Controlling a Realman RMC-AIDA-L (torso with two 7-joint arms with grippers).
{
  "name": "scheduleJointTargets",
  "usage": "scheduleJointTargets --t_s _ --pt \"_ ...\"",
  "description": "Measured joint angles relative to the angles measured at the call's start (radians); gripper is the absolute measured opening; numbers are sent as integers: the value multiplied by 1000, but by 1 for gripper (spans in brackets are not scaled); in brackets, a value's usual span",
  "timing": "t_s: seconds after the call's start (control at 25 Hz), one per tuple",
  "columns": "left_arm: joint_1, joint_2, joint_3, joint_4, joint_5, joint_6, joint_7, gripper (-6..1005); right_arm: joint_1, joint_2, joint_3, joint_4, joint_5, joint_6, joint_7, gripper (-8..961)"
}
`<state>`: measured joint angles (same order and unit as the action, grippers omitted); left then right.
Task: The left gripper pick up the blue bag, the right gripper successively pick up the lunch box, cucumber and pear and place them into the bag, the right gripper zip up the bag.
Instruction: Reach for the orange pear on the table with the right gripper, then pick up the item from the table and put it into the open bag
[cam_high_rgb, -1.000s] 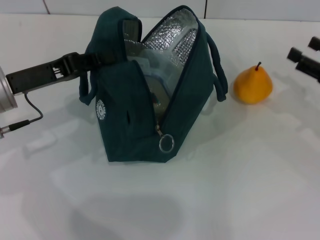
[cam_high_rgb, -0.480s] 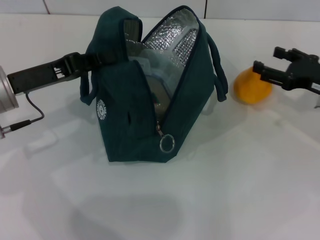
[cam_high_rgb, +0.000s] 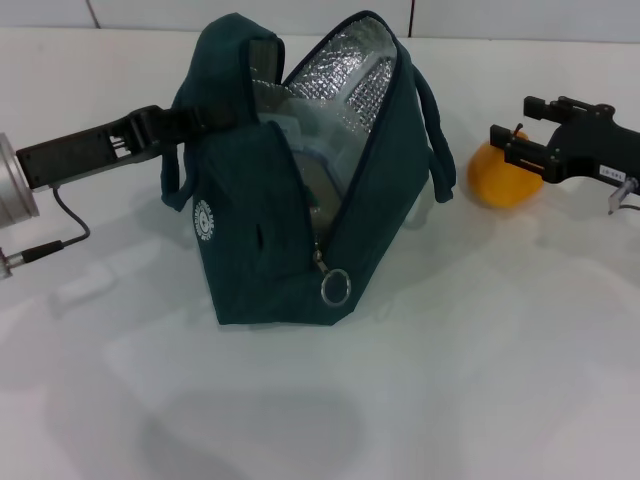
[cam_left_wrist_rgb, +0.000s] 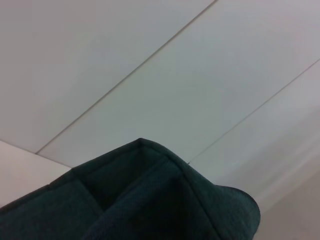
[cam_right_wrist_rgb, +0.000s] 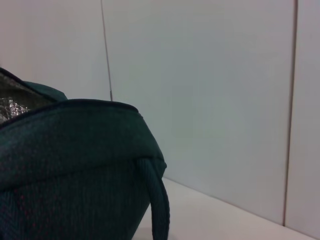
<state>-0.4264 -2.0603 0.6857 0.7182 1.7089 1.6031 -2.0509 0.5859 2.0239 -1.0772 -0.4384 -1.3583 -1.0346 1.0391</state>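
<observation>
The right gripper (cam_high_rgb: 510, 135), fingers spread wide, straddles the pear (cam_high_rgb: 500, 178). The left gripper (cam_high_rgb: 190, 118) clamps the blue bag (cam_high_rgb: 290, 200) by its near edge, mouth open.

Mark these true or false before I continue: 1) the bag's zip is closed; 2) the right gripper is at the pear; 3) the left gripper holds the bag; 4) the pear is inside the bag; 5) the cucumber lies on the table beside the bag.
1) False. The blue bag gapes open, foil lining showing, ring zip pull at the low end.
2) True. The right gripper is open around the pear.
3) True. The left gripper clamps the bag's far side.
4) False. It sits on the table.
5) False. No cucumber shows on the table.
</observation>
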Motion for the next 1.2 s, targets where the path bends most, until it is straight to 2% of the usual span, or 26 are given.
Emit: scheduleJointTargets --t_s 0.2,0.44,0.88,1.2 --pt "1 0 0 0 0 0 0 45 2 3 -4 0 1 -8 -21 616" --pt "2 -1 0 0 0 0 -3 45 -4 3 -14 -2 3 -19 -37 465" --pt "-1 -3 0 -10 0 0 -6 45 -10 3 -32 -2 16 -2 -62 340" --pt "-3 -2 0 -10 -1 0 -6 45 -12 1 -29 -7 50 8 -72 116"
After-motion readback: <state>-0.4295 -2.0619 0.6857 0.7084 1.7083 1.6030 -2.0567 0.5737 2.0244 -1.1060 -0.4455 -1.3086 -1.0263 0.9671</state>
